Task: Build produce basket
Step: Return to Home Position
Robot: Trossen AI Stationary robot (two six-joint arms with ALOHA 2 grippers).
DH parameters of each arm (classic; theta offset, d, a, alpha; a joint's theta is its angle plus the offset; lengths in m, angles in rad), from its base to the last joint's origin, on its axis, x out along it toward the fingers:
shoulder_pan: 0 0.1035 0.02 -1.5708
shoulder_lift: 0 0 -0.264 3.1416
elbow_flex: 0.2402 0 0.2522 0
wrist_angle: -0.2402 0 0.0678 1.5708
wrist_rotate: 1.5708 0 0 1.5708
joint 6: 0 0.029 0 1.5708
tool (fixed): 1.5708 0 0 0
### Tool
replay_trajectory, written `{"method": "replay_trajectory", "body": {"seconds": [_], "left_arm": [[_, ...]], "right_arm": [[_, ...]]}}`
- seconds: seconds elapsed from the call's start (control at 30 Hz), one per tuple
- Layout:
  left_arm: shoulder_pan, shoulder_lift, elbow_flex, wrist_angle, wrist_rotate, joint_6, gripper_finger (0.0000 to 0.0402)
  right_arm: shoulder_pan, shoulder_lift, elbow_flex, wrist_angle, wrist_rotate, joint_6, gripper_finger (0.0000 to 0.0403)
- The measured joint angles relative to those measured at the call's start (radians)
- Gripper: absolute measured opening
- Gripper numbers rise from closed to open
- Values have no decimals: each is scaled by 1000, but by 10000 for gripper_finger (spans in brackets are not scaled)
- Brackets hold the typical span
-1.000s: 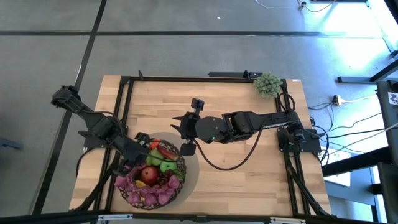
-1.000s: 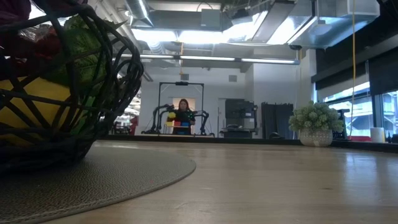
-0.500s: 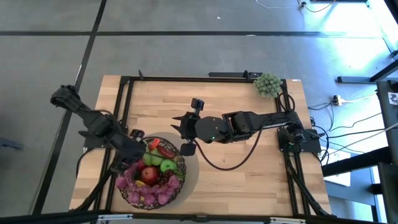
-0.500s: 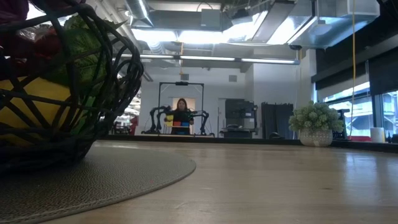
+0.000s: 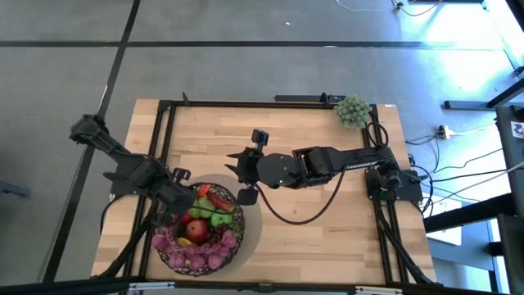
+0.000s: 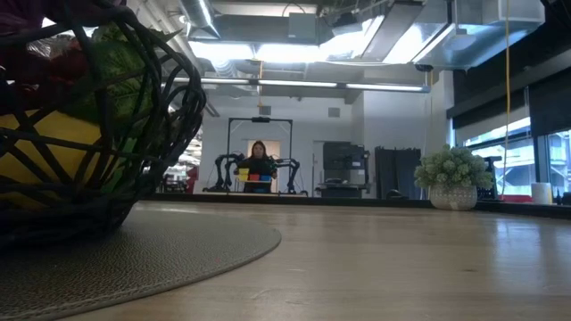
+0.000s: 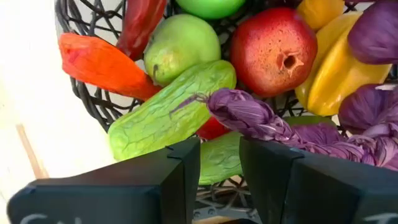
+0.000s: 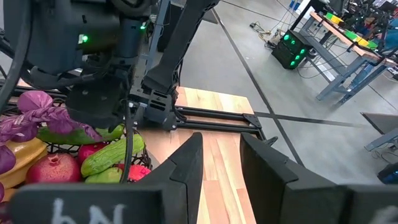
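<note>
The dark wire basket stands on a round grey mat at the table's near left. It holds the produce: a red fruit, a green apple, green cucumbers, a red chili, yellow fruit and purple bunches. My left gripper hovers at the basket's far-left rim, fingers a little apart and empty. My right gripper waits above the table's middle, just beyond the basket, also a little open and empty. The low view shows the basket's wall.
A small potted plant stands at the far right corner. A black cable loops over the table under my right arm. A black frame edges the table. Bare wood lies to the right of the mat. A person stands far off.
My left gripper has drawn back from over the basket's produce toward the table's far edge, and now stands at the basket's rim. The produce lies as before.
</note>
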Motion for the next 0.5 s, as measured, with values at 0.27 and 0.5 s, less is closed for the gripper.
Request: {"method": "replay_trajectory", "body": {"seconds": [0.27,0.5], "left_arm": [[0,16,0,-6,14,1,102],[0,-40,0,-104,14,-81,102]], "right_arm": [[0,0,0,0,0,0,101],[0,0,0,-10,0,0,101]]}}
